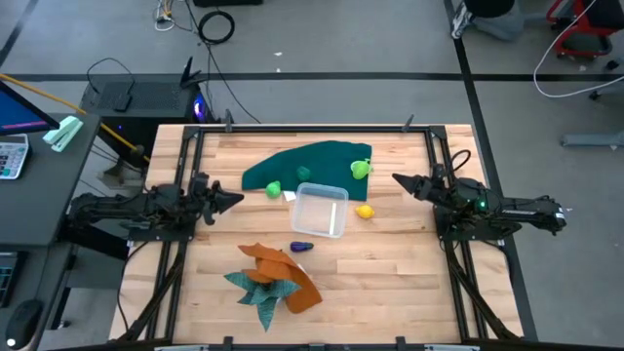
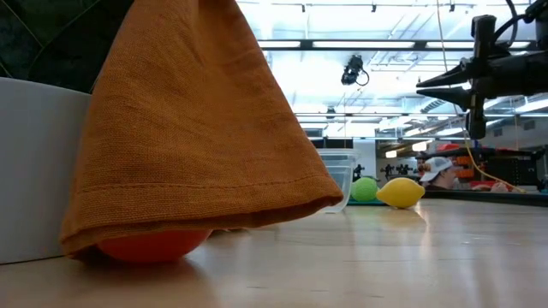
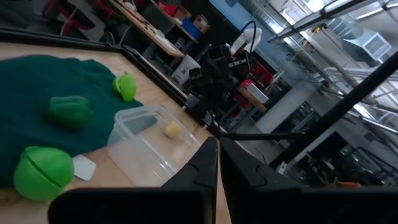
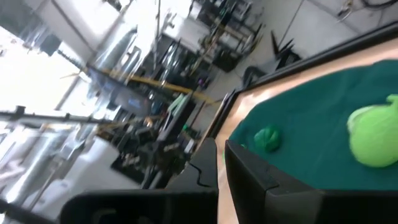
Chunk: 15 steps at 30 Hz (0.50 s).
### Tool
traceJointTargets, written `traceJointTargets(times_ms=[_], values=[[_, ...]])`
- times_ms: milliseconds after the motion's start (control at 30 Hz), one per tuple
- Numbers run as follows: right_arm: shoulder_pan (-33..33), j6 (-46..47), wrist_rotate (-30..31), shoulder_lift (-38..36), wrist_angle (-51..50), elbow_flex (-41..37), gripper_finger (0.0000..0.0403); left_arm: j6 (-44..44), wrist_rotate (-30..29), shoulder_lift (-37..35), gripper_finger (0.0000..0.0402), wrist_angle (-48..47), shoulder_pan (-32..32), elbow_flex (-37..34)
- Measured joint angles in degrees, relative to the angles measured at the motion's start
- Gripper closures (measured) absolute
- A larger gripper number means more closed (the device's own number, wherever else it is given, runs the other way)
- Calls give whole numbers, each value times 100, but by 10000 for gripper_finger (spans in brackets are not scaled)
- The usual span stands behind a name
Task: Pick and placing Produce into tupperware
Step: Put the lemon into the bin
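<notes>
The clear tupperware (image 1: 319, 211) stands mid-table with nothing showing inside it. A yellow toy (image 1: 365, 211) lies just right of it, and a purple one (image 1: 301, 247) sits by its near side. On the dark green cloth (image 1: 307, 164) rest a light green toy (image 1: 362, 168) and a green one (image 1: 304, 174); another green toy (image 1: 274, 189) lies at the cloth's near edge. A red toy (image 2: 150, 246) peeks from under the orange cloth (image 2: 188, 128). My left gripper (image 1: 234, 199) hovers shut left of the tub, and my right gripper (image 1: 398, 179) hovers shut to its right.
Orange and teal cloths (image 1: 273, 278) are heaped near the table's near edge. A black frame rail (image 1: 312, 128) borders the far side. A small white scrap (image 1: 290, 196) lies by the tub's far left corner. Bare wood shows at the near right. A person's head (image 2: 438, 171) shows beyond the table.
</notes>
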Motion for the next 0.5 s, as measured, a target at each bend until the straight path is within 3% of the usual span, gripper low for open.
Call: traceJointTargets(times_ms=[500], values=[[0,50,198,0,38,-7,403,190,-546,-1,378,278,2,0]])
